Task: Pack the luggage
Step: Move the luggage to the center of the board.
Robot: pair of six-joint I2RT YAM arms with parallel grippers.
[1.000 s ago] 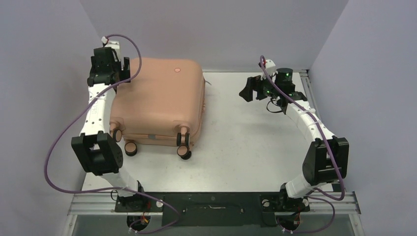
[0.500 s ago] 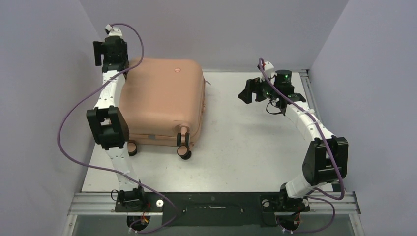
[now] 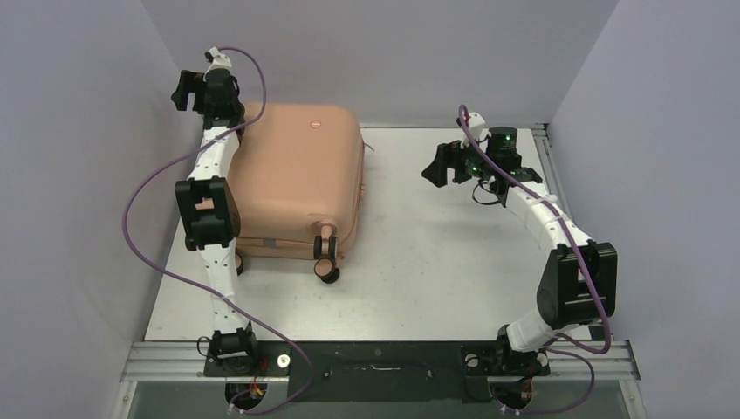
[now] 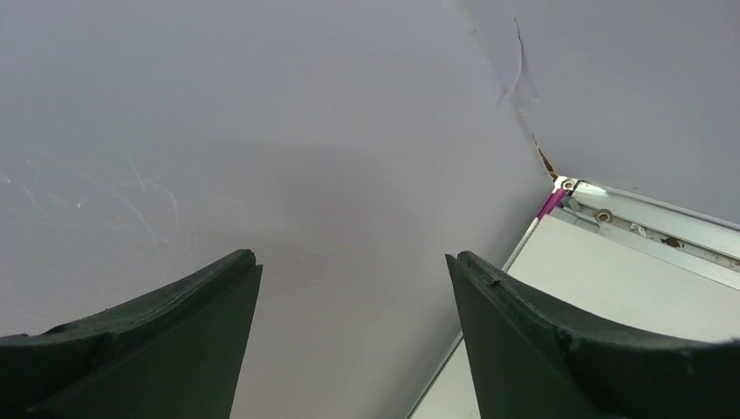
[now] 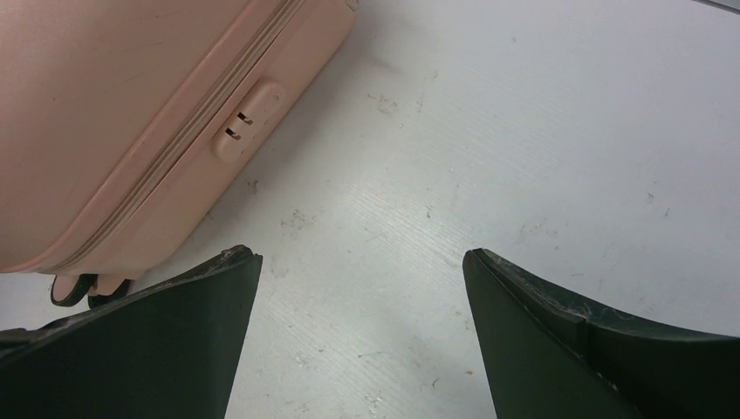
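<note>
Looking down on the luggage (image 3: pixel 292 175), lying flat and closed on the left half of the table (image 3: pixel 436 262). Facing shell side up, with the logo dot (image 3: pixel 314 124) toward the far wall and the wheels (image 3: pixel 325 262) pointing at the near edge.

Stretching the left arm (image 3: pixel 214 175) up along the left side of the luggage, with a purple cable (image 3: pixel 140 201) looping out from it. Holding the left gripper (image 3: pixel 185 90) high beside the far left corner of the luggage, touching nothing and aiming at the left wall (image 3: pixel 78 175). Showing, in the left wrist view, both fingers (image 4: pixel 157 340) spread wide apart. Framing between them only bare wall (image 4: pixel 262 131) and a strip of table (image 4: pixel 628 288) at the corner.

Hovering the right gripper (image 3: pixel 434 166) over bare table to the right of the luggage, well apart from it and pointing toward it. Gaping as well, with fingers (image 5: pixel 131 349) far apart and gripping nothing.

Catching, in the right wrist view, the right side of the luggage (image 5: pixel 105 113) with its zipper seam (image 5: pixel 174 166) and a small lock (image 5: pixel 247 120). Also catching two wheels (image 5: pixel 83 288) peeking out at the lower left. Resting all of it on the scuffed white table (image 5: pixel 524 131).
</note>
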